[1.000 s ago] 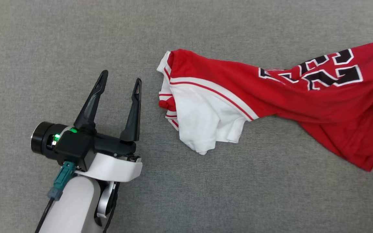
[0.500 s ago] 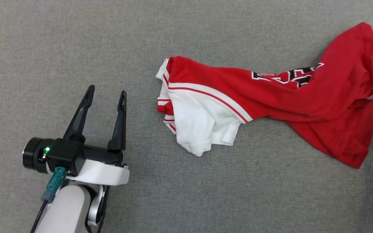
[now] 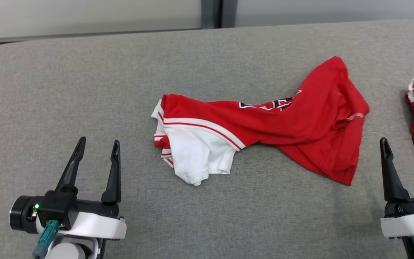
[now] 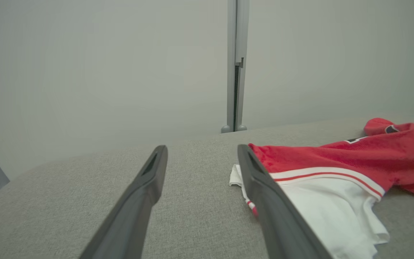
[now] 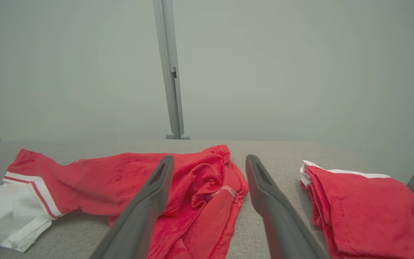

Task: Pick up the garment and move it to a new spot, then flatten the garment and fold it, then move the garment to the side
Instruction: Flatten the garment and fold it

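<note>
You see the garment (image 3: 264, 129) lying crumpled on the grey worktop (image 3: 49, 90), between your left fingers (image 3: 111, 169) and right fingers (image 3: 390, 172); both pairs spread, grasping nothing.

The garment (image 3: 264, 126) is laid crumpled mid-frame; the left gripper (image 3: 99, 141) and right gripper (image 3: 399, 138) are seen parted at the lower corners.

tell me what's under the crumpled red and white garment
The garment lies directly on the grey fabric surface, which shows all round its edges. Anything beneath its bunched folds is covered.
</note>
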